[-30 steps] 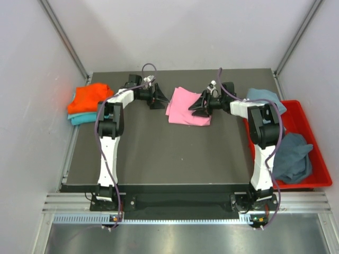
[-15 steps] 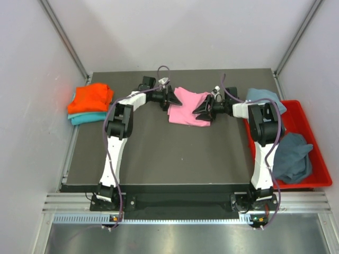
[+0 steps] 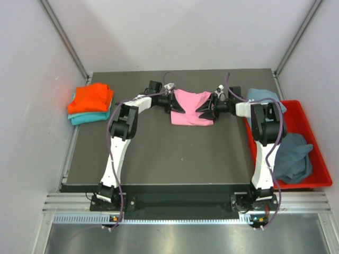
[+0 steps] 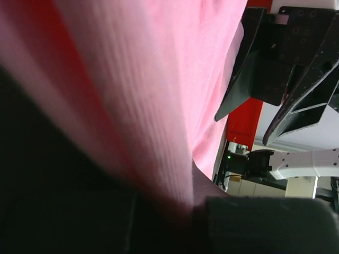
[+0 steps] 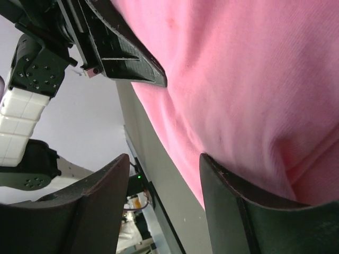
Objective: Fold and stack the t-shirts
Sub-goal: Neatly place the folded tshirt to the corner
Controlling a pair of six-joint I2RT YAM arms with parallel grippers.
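**Progress.** At the left edge of the dark tabletop [image 3: 159, 153], a folded orange cotton t-shirt [image 3: 91, 98] lies on a folded teal cotton t-shirt [image 3: 85, 118]. These two count as done. A pink cotton t-shirt [image 3: 192, 107], in a rough rectangle, lies at the far middle of the tabletop between both arms. This is judged to be the piece in hand.

The left tool [image 3: 179, 104] is at its left edge, with its jaws apparently pinched shut on the pink cloth. The right tool [image 3: 205, 110] is at the right edge, its jaws partly apart and gripping nothing.

Further right, a bunched grey-blue cotton t-shirt [image 3: 265, 98] sits at the far end of the red plastic bin [image 3: 318, 159]. Whether it rests on the tabletop or on the bin rim cannot be told. A crumpled dark slate cotton t-shirt [image 3: 291, 156] lies in the bin. Judged outstanding: finish and stack the pink one, then fold and stack these last two.

**Views compared.**
- **Top view:** it gives the full layout, but both tools are too small to read their jaws.
- **Left wrist view:** it is blurred. Pink fabric narrows down into the gap between this tool's own dark fingers, and the opposite tool shows beyond the cloth.
- **Right wrist view:** its fingers stand apart with background visible between them. The pink hem rests against one finger, unclamped.
- **Both wrist views:** neither shows the finished stack.
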